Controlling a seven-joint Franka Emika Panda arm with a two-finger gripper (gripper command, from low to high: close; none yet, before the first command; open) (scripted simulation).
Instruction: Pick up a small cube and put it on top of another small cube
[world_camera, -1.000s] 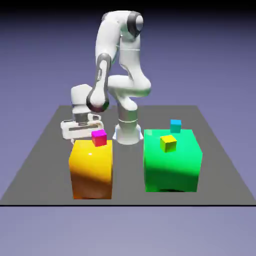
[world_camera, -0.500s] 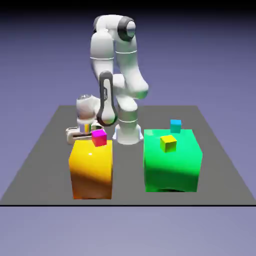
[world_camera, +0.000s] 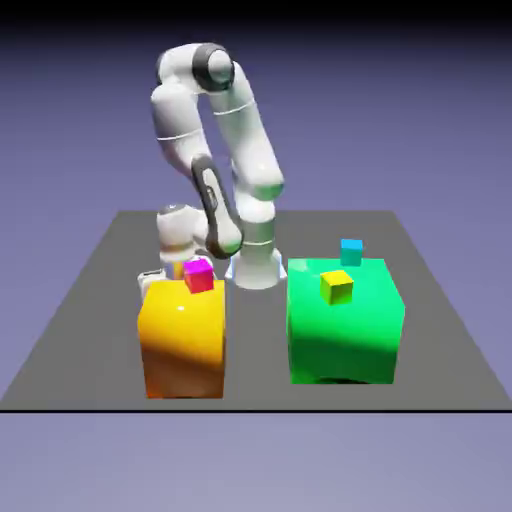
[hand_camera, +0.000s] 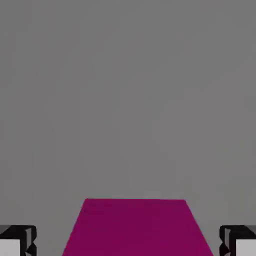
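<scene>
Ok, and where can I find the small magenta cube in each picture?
Exterior view: the magenta cube is left of centre, by the orange block's top right corner.
Hand view: bottom middle, large, cut by the edge.
Shared landmark: the gripper, partly hidden in the exterior view.

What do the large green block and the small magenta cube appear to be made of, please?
Green block: perhaps glossy plastic, given its smooth face and pale sheen.
Magenta cube: possibly plain plastic; flat colour, no grain, finish uncertain.
</scene>
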